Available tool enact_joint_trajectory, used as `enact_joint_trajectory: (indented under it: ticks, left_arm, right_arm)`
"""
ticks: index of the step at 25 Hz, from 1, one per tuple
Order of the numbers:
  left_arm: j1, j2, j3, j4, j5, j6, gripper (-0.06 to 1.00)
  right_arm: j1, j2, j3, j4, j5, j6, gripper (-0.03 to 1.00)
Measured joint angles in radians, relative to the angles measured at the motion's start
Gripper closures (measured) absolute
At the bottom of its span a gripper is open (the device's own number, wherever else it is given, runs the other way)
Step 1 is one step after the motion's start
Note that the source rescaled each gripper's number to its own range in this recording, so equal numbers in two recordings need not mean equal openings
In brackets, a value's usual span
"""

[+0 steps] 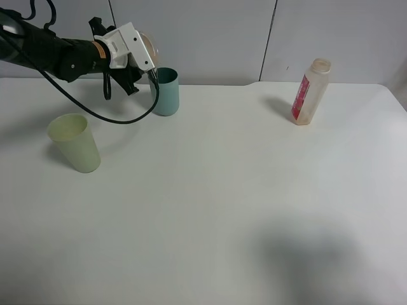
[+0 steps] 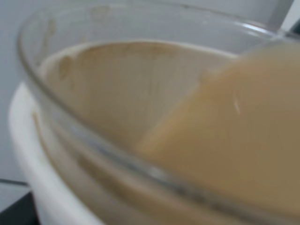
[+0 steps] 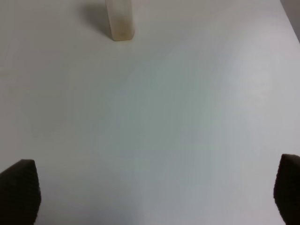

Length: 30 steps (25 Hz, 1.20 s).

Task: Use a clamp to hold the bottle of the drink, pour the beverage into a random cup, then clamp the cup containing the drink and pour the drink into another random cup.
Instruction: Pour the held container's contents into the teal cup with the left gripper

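Observation:
My left gripper is shut on the cup containing the drink, which is tipped on its side just above the rim of the teal tumbler at the back left. The left wrist view looks straight into the tilted cup: the beige-pink beverage is pooled against its lower side and leaves a film on the wall. The bottle stands upright at the back right and looks nearly empty; the right wrist view shows its base. My right gripper stands open over bare table, well short of the bottle.
A pale green tumbler stands upright at the left, in front of the left arm. A black cable loops down from the left arm between the two tumblers. The white table ends at a grey wall behind.

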Motion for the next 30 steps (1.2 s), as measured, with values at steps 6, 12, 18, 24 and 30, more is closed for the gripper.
enact_joint_trajectory:
  ticks: [6,12,18,24,30]
  left_arm:
    - [-0.01,0.0,0.0,0.0,0.004,0.001,0.94]
    - [-0.01,0.0,0.0,0.0,0.004,0.004,0.94]
    - [-0.01,0.0,0.0,0.0,0.004,0.028,0.94]
    - [-0.01,0.0,0.0,0.0,0.004,0.069,0.94]
    - [-0.01,0.0,0.0,0.0,0.004,0.106,0.94]
  right_arm:
    - [0.0,0.0,0.0,0.0,0.0,0.0,-0.03]
    - [0.0,0.0,0.0,0.0,0.0,0.0,-0.03]
    - [0.0,0.0,0.0,0.0,0.0,0.0,-0.03]
    - [0.0,0.0,0.0,0.0,0.0,0.0,-0.03]
    - [0.0,0.0,0.0,0.0,0.0,0.0,-0.03]
